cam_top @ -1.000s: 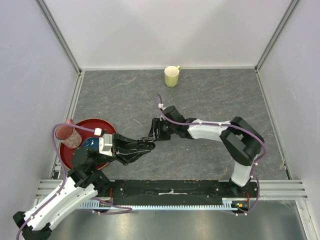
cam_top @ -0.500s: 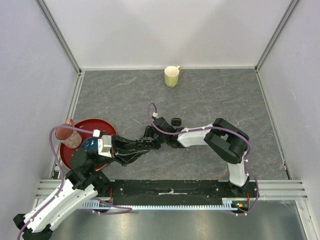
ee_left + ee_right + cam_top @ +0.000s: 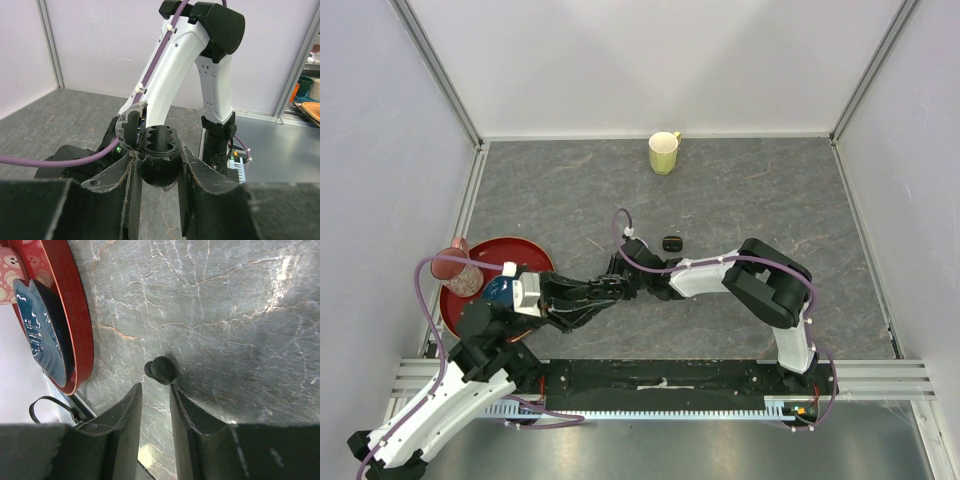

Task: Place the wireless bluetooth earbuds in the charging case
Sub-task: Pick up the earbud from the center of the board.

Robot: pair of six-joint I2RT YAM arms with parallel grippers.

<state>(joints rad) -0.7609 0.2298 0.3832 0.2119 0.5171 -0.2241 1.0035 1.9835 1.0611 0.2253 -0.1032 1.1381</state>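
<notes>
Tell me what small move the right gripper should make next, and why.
Probably ease the right gripper forward a touch before closing: the bud lies on the table just past its fingertips, in line with the gap, and nothing sits between the open jaws yet. The left gripper holds the case ready.

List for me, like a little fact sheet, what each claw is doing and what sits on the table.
left gripper: shut on the charging case, sockets facing up
right gripper: jaws parted, tips right at an earbud lying on the table
second case: loose on the table beyond the grippers
red tray: holds a pink cup and a blue dish
yellow cup: near the back wall
</notes>
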